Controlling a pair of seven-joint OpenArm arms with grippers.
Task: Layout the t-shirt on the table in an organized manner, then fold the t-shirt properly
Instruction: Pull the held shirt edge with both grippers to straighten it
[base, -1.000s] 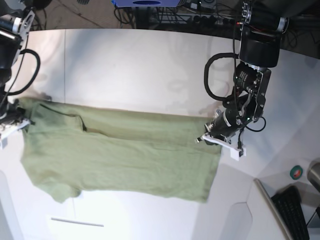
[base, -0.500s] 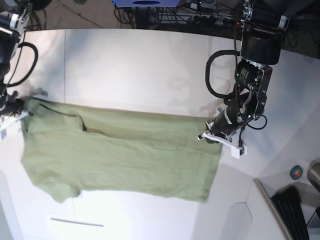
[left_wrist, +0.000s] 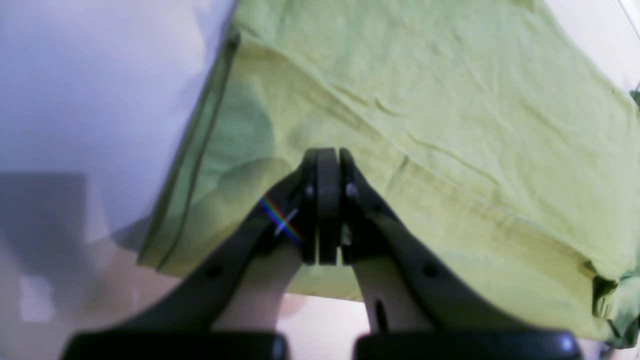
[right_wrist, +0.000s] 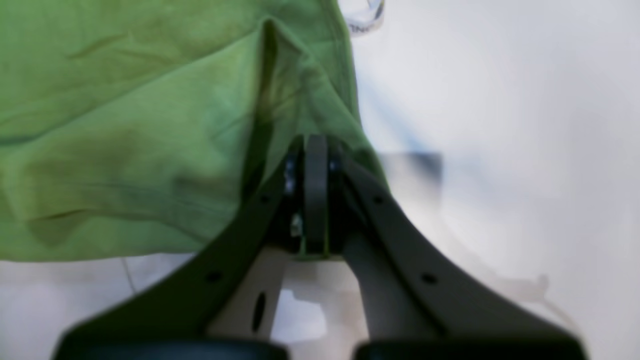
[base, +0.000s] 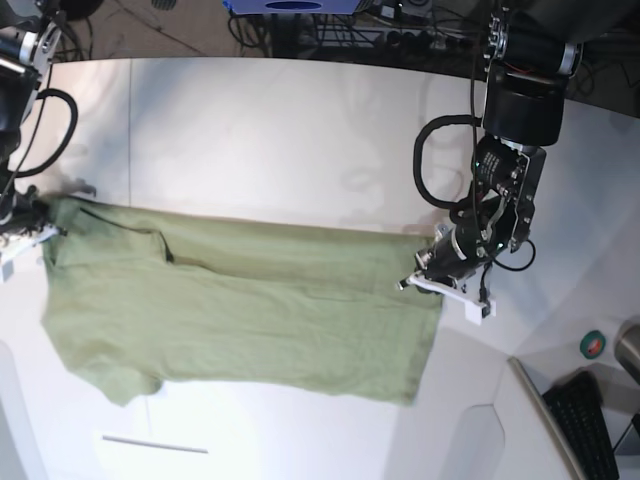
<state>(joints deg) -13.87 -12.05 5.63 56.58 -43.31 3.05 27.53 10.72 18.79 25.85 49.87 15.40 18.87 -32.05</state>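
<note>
In the left wrist view, the left claw (left_wrist: 322, 205) is clenched, its two dark fingers (left_wrist: 345, 200) pressed flat together with no gap. Whether cloth is caught between them cannot be told; its tip sits over the t-shirt (left_wrist: 450, 125) near the hem. The shirt there lies mostly flat, with a few long creases and a double-stitched edge running down beside the white table (left_wrist: 90, 90).

In the right wrist view, the right claw (right_wrist: 315, 200) is also clenched, and a sliver of green shows between its fingers at the lower end, so it is gripping the edge of the t-shirt (right_wrist: 125, 125). A ridge of cloth rises from the tip up the frame. A small white tag (right_wrist: 367, 17) peeks out at the shirt's far edge, against the bare table (right_wrist: 500, 100).

From the base view, the t-shirt (base: 250, 310) is spread lengthwise across the near half of the table (base: 280, 130), folded over along its far side. The left claw (base: 440, 275) is at the shirt's right end, the right claw (base: 25, 232) at its left end. A roll of green tape (base: 593, 346) lies well apart at the right.
</note>
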